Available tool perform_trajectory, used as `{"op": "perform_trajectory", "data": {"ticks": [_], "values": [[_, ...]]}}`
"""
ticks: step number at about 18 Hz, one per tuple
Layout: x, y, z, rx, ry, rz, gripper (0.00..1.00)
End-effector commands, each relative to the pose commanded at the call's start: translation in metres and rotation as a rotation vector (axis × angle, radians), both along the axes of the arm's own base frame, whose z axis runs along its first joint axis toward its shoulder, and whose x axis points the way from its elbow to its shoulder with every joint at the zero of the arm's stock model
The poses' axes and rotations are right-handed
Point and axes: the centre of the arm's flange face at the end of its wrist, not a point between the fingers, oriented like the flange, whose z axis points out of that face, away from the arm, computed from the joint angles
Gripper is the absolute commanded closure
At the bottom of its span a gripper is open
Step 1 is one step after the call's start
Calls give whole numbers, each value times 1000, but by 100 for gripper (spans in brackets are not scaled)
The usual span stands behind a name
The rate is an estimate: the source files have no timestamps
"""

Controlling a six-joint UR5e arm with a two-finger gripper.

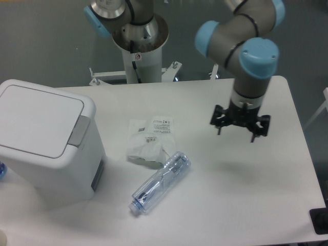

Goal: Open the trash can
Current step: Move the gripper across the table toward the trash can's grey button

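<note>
White tabletop: your trash can (43,143) sits lid-down, grey tab (78,131) untouched, while the gripper (239,123), fingers spread and empty, hangs well apart from it.

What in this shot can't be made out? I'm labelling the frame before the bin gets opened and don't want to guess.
- Gripper: fingers too small and dark in the fixed camera to tell open from shut.
- Trash can: inside hidden by its closed lid; left side cut by the frame edge.
- Blue object at the left edge: mostly cut off, unidentifiable.
- Wrapper: print too small to read.
- Bottle: contents unclear.
</note>
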Motion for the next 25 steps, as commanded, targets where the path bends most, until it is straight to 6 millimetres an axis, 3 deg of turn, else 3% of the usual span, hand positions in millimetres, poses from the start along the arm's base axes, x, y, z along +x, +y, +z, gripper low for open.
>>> {"op": "perform_trajectory", "data": {"ticks": [7,13,17,20,22,25], "values": [[50,39,67,161,0,39,0],[78,73,120,383,-158,150,0],[105,81,130,432,-228,128,0],[140,94,130,421,-246,91,0],[154,91,135,424,-249,82,0],[176,88,126,403,-262,68,0]]}}
